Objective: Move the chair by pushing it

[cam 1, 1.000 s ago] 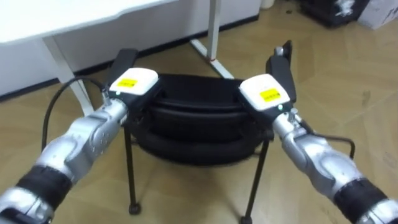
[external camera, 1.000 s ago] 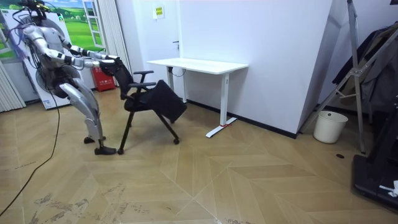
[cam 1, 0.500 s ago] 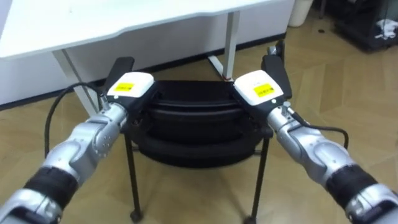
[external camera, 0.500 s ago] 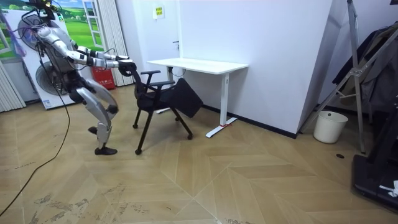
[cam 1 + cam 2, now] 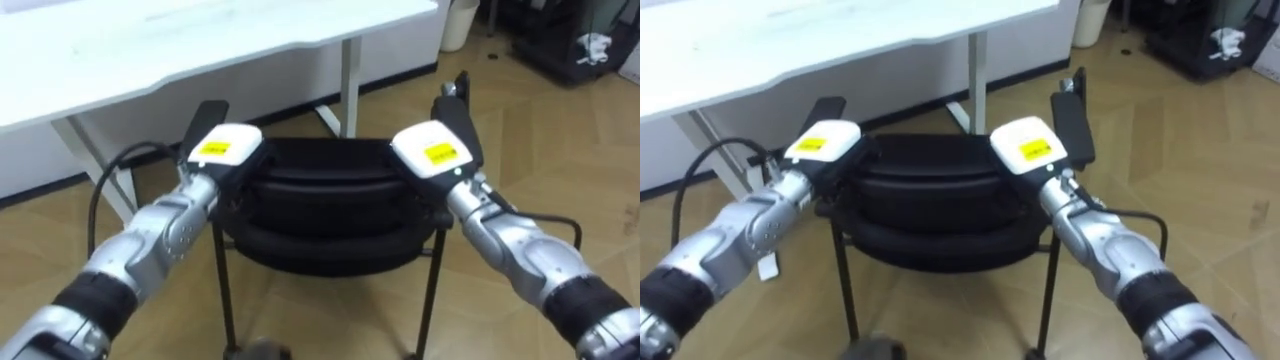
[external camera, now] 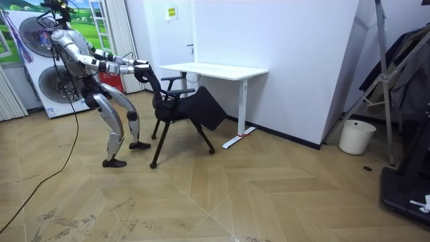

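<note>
Plainly black, thin-legged chair (image 5: 320, 190) — padded.

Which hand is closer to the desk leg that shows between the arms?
The right hand, at the right corner of the chair back: the white desk leg stands just beyond it. The left hand is at the opposite corner, farther off.

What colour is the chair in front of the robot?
Black all over: the chair has a black seat, back and legs. The room view shows it best.

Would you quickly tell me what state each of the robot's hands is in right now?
Left hand: at the chair backrest, state cannot be told.
Right hand: at the chair backrest too, cannot be told.
</note>
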Controlling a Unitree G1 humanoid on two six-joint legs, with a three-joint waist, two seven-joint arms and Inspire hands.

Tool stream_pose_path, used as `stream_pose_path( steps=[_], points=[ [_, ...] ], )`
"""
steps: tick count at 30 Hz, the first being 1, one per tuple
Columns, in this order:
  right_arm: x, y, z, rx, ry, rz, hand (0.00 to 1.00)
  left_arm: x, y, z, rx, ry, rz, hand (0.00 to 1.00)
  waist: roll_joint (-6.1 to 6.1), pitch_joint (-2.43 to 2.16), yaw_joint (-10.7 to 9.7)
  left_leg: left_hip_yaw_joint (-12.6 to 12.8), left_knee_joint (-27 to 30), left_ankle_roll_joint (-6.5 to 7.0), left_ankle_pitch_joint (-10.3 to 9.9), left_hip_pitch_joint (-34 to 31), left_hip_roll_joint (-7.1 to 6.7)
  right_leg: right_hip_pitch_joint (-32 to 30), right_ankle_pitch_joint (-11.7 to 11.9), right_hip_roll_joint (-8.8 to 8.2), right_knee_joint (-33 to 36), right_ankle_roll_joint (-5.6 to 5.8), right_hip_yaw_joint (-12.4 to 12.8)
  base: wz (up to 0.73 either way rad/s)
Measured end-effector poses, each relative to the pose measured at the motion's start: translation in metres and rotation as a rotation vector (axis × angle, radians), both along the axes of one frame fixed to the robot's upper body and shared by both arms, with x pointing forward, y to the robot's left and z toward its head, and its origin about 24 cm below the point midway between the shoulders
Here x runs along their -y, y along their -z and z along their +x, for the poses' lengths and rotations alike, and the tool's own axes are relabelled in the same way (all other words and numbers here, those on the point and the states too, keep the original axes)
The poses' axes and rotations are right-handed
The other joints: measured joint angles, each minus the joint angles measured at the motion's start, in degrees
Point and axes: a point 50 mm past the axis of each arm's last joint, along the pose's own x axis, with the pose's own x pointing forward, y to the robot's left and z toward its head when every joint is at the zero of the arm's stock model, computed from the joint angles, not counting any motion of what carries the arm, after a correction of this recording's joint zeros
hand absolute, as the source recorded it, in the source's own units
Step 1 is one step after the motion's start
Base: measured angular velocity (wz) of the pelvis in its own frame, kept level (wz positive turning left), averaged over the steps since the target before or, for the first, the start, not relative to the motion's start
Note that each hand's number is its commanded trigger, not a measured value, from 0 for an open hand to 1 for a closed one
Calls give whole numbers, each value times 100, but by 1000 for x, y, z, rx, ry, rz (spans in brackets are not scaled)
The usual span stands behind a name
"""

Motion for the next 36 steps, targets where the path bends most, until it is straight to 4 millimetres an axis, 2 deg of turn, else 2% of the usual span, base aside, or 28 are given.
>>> stream_pose_path(
  steps=[1, 2, 3, 4, 5, 6, 8, 9, 10, 12, 13, 14, 17, 18, 21, 22, 24, 26, 27, 28, 29, 30, 31, 32, 33, 34, 35, 36],
  points=[
    [0, 1, -1, 7, 2, 3, 100, 1, -1, 0, 4, 3, 3, 100, 1, -31, -3, -14, -169, 63, -329, 161, -50, 5, -25, -10, -17, 72, 80, -30],
    [1, 2, -2, 10, 13, 3, 100, 1, -1, 1, 4, 1, 8, 100, -27, -66, -4, 30, -218, 191, -481, 218, -119, 10, -44, -75, -32, 158, 168, -30],
    [2, 4, -3, 9, 17, 4, 100, 1, -1, 1, 1, -1, 13, 100, -37, -111, -17, 61, -229, 253, -546, 249, -154, 17, -43, -123, -59, 196, 176, -22],
    [2, 5, -5, 12, 20, 6, 100, 2, -1, 1, -2, 0, 13, 100, -58, -184, -52, 115, -229, 327, -662, 259, -214, 25, -36, -170, -124, 301, 242, -22],
    [1, 3, -4, 19, 21, 8, 100, 0, -3, 2, 4, -1, 18, 100, -81, -203, -53, 171, -208, 473, -791, 283, -297, 22, -29, -257, -119, 363, 276, -25],
    [1, 3, -4, 22, 21, 9, 100, -1, -4, 2, 8, -1, 20, 100, -77, -204, -53, 217, -182, 512, -839, 292, -311, 27, -2, -298, -120, 401, 291, -28],
    [-2, 1, -2, 30, 22, 22, 100, 0, -9, 5, 19, 6, 25, 100, -150, -204, -132, 345, -84, 620, -1035, 320, -429, 33, 1, -456, -28, 479, 349, -15],
    [-2, -1, -1, 36, 22, 23, 100, 0, -10, 6, 22, 6, 24, 100, -171, -187, -127, 359, -34, 632, -1100, 317, -466, 3, -11, -505, 42, 519, 356, -23],
    [-2, -5, 3, 48, 26, 16, 100, -3, -14, 8, 33, 1, 26, 100, -166, -140, -125, 357, 97, 672, -1219, 299, -505, -91, 3, -568, 321, 569, 351, -32],
    [-4, -7, 5, 58, 33, 16, 100, -5, -17, 11, 38, -6, 26, 100, -142, -119, -147, 292, 267, 703, -1346, 221, -525, -311, 270, -644, 873, 582, 361, -17],
    [-3, -6, 5, 54, 36, 17, 100, -4, -18, 12, 40, -5, 27, 100, -108, -95, -167, 250, 290, 713, -1385, 245, -522, -438, 522, -647, 1142, 620, 424, 9],
    [-3, -5, 4, 50, 38, 18, 100, -4, -16, 11, 36, 1, 32, 100, -108, -96, -211, 179, 291, 713, -1400, 259, -519, -542, 771, -646, 1336, 634, 432, 16],
    [-3, -4, 3, 44, 41, 22, 100, -3, -20, 13, 46, 7, 40, 100, -88, -96, -335, -40, 273, 713, -1401, 247, -602, -696, 1155, -633, 1617, 604, 437, 24],
    [-3, -4, 3, 44, 41, 21, 100, -3, -20, 13, 46, 6, 40, 100, -75, -98, -335, -67, 277, 713, -1401, 239, -608, -703, 1181, -626, 1627, 610, 430, 5],
    [-5, -3, 3, 41, 38, 26, 100, -3, -19, 13, 37, 2, 45, 100, -32, -97, -308, -399, 263, 698, -1392, 237, -753, -657, 1187, -527, 1514, 607, 415, -7],
    [-9, -2, 3, 39, 35, 34, 100, -3, -20, 13, 36, 0, 46, 100, -6, -97, -273, -618, 243, 659, -1367, 232, -827, -608, 1155, -413, 1378, 583, 434, -14],
    [-17, -3, 5, 44, 30, 44, 100, -8, -18, 11, 19, -7, 61, 100, -48, -95, -248, -977, 128, 558, -1299, 229, -986, -468, 1010, -275, 1032, 532, 413, -11],
    [-28, -3, 7, 45, 28, 51, 100, -14, -20, 12, 26, -22, 80, 100, -109, -127, -235, -1700, -43, 409, -1109, 252, -1242, -86, 771, 81, 116, 467, 382, 6],
    [-31, -3, 7, 45, 27, 52, 100, -17, -22, 13, 31, -27, 87, 100, -115, -130, -224, -1854, -90, 388, -1035, 250, -1296, 3, 728, 167, -128, 411, 359, 8],
    [-39, -5, 10, 44, 23, 55, 100, -22, -25, 14, 47, -42, 103, 100, -184, -136, -198, -2127, -237, 273, -938, 242, -1349, 153, 684, 290, -617, 340, 238, 13],
    [-48, -8, 13, 46, 17, 54, 100, -27, -28, 16, 62, -61, 118, 100, -264, -154, -203, -2547, -465, 162, -723, 262, -1514, 273, 668, 372, -1102, 283, 48, 19],
    [-52, -10, 14, 49, 15, 56, 100, -29, -30, 17, 73, -70, 126, 100, -299, -157, -224, -2772, -638, 72, -571, 293, -1568, 340, 690, 415, -1358, 150, -74, 58],
    [-57, -13, 15, 55, 16, 60, 100, -31, -33, 19, 90, -87, 135, 100, -345, -161, -368, -3088, -1075, -77, -304, 362, -1564, 409, 859, 435, -1750, 26, -453, 84],
    [-57, -15, 16, 64, 23, 59, 100, -30, -35, 21, 102, -86, 140, 100, -426, -110, -429, -2577, -949, 60, -302, 328, -1395, 486, 903, 283, -1919, -34, -993, 78],
    [-58, -14, 16, 60, 24, 56, 100, -31, -35, 20, 102, -87, 144, 100, -427, -80, -398, -2200, -687, 146, -396, 342, -1275, 569, 900, 261, -1934, -38, -1199, 39],
    [-60, -13, 15, 48, 24, 38, 100, -31, -32, 18, 93, -89, 143, 100, -376, -83, -334, -1729, -378, 263, -740, 376, -1071, 705, 877, 316, -2004, -79, -1499, 15],
    [-62, -14, 15, 43, 21, 31, 100, -31, -33, 19, 95, -90, 143, 100, -293, -63, -313, -1550, -280, 311, -885, 311, -946, 754, 815, 393, -1992, -136, -1759, 21],
    [-63, -15, 16, 42, 24, 30, 100, -32, -33, 19, 97, -93, 144, 100, -292, -67, -299, -1572, -280, 304, -888, 291, -937, 753, 787, 423, -1974, -159, -1805, 30]
  ],
)
